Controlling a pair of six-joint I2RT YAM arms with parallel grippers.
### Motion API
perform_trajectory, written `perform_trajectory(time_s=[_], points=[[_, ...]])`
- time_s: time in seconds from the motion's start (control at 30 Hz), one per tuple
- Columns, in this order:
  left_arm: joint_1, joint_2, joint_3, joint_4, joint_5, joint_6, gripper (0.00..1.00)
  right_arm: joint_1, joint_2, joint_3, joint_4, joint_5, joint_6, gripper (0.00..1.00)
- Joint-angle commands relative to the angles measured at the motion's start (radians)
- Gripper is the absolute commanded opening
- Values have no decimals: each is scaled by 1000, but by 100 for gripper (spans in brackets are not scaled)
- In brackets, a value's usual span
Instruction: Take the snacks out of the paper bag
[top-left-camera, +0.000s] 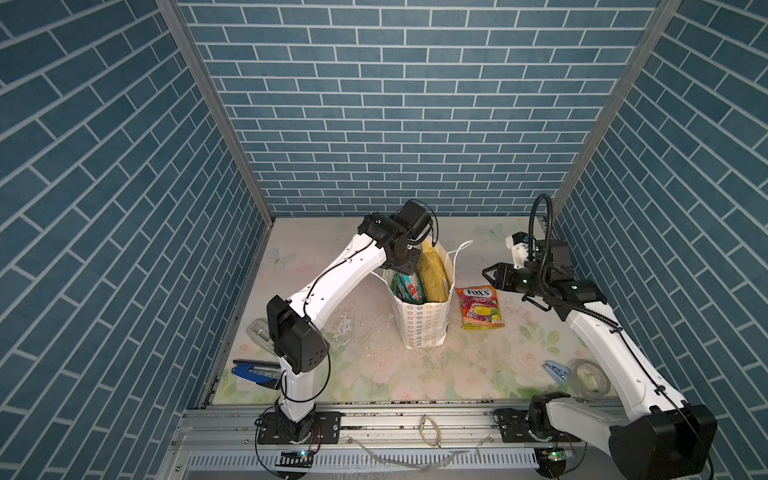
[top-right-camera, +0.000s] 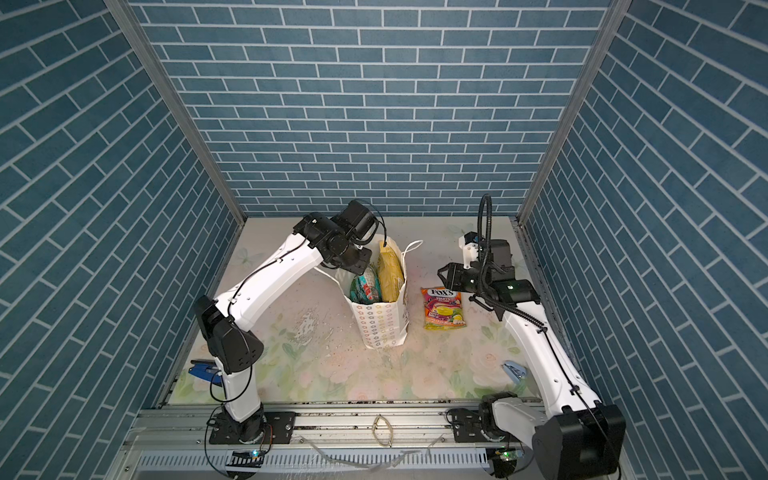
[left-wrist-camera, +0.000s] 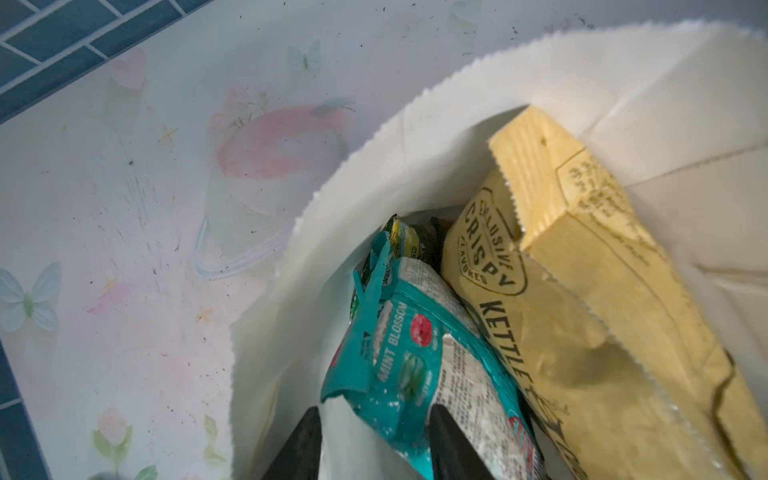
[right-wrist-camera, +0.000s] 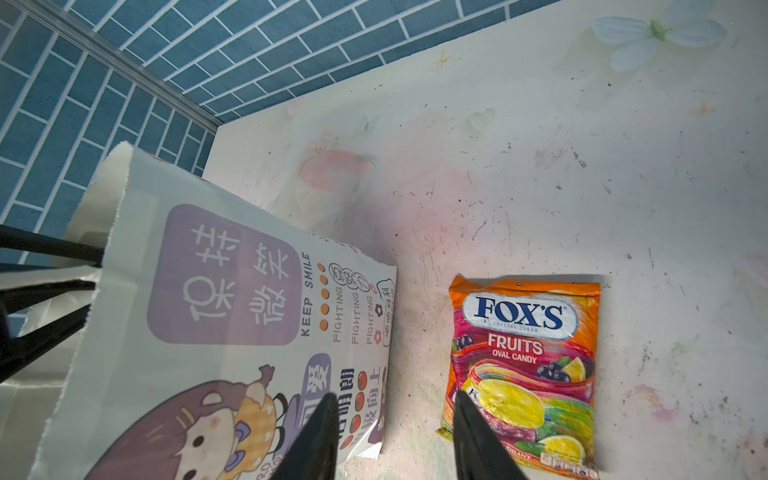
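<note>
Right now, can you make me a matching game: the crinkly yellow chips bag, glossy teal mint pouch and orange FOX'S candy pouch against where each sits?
Things:
1 yellow chips bag
2 teal mint pouch
3 orange FOX'S candy pouch

Places:
A flat on the table beside the white paper bag
B in that bag, standing tallest
C in that bag, lower down

Pairs: 1-B; 2-C; 3-A

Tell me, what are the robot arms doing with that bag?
They're taking snacks out of the paper bag. The left gripper is down inside it, jaws open either side of a teal mint pouch, next to the big yellow chips bag. One orange FOX'S pouch already lies on the table beside the bag. The right gripper hangs open and empty near it.
</note>
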Motion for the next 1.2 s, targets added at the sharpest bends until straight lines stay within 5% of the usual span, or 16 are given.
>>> perform_trajectory(time_s=[0.0,0.17,0.33,1.17], points=[[12,-16,-24,37,34,-12,43,-5,-19,-11,8,-13,-35,45],[26,-6,-41,51,73,-12,35,-5,-13,-14,11,-15,-35,45],[29,-8,-48,58,85,-12,0,-5,-10,-14,15,-18,-32,45],[29,-180,-84,226,186,70,0,-4,-20,-6,-3,-25,-34,45]])
